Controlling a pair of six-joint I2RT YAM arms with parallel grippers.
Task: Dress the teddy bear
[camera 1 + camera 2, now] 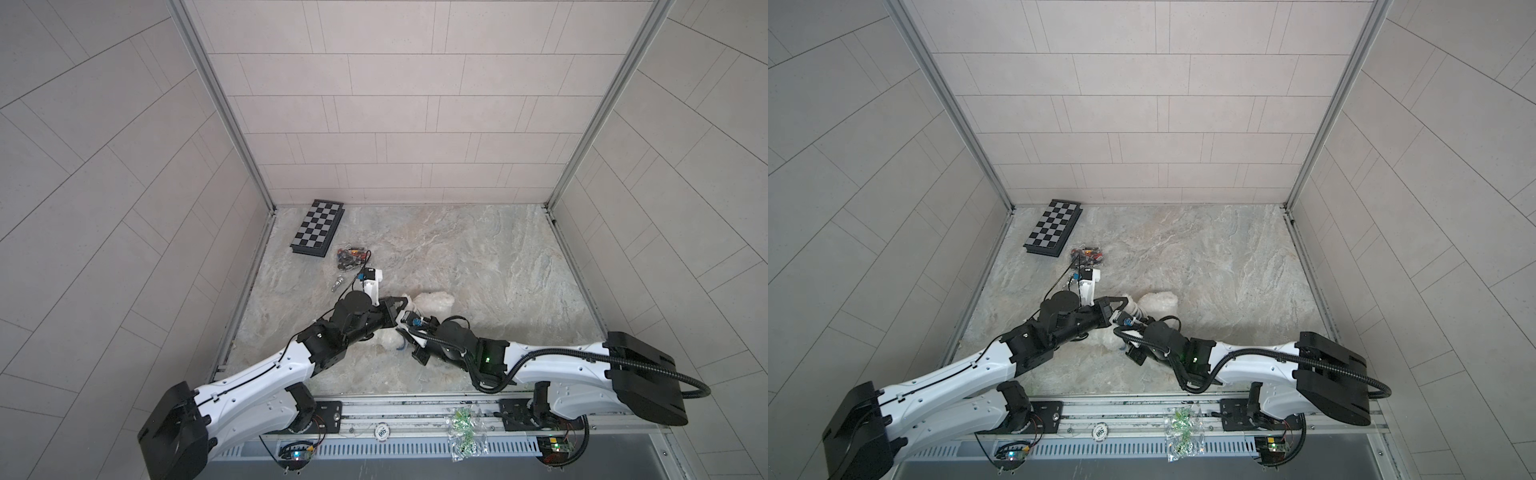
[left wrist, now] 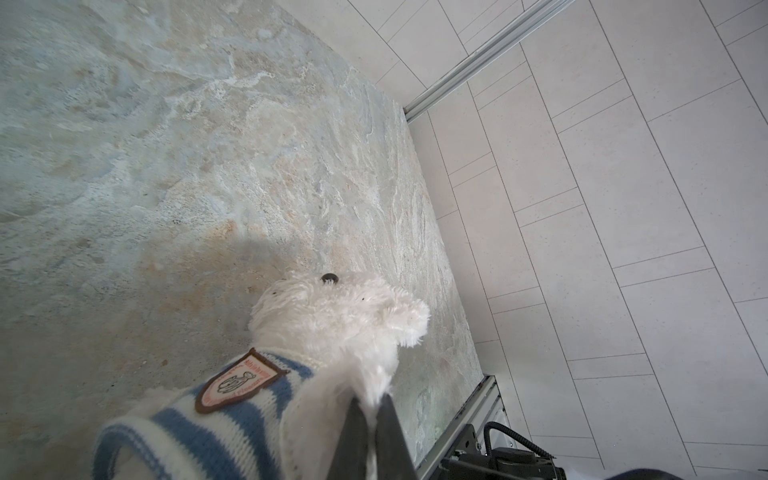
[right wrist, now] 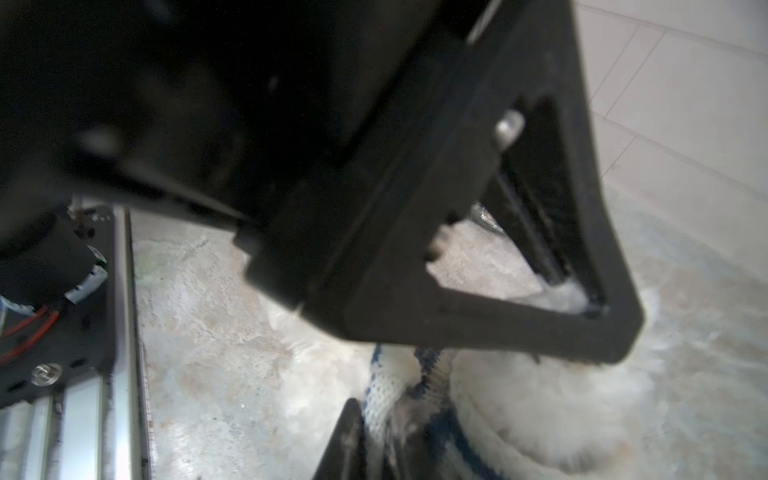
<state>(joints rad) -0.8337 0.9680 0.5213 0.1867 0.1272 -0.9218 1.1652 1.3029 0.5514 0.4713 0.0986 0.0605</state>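
Orientation: teddy bear point(image 1: 434, 302) lies near the front middle of the marble table point(image 1: 478, 257), long axis diagonal, head to the far right, legs to the near left. Count: one bear, one striped shirt point(image 2: 232, 424) on its torso, two grippers. Left gripper point(image 2: 371, 405) fingers are pinched together on white fur; right gripper point(image 3: 380, 415) is clamped on the shirt's edge.

left gripper point(image 2: 371, 402) pinched shut on white fur of the teddy bear point(image 2: 340, 316). Blue-and-white striped shirt point(image 2: 199, 432) is on its body, badge point(image 2: 239, 384) showing. Stone-look table point(image 2: 166, 145) behind it, tiled wall point(image 2: 623, 208) alongside.
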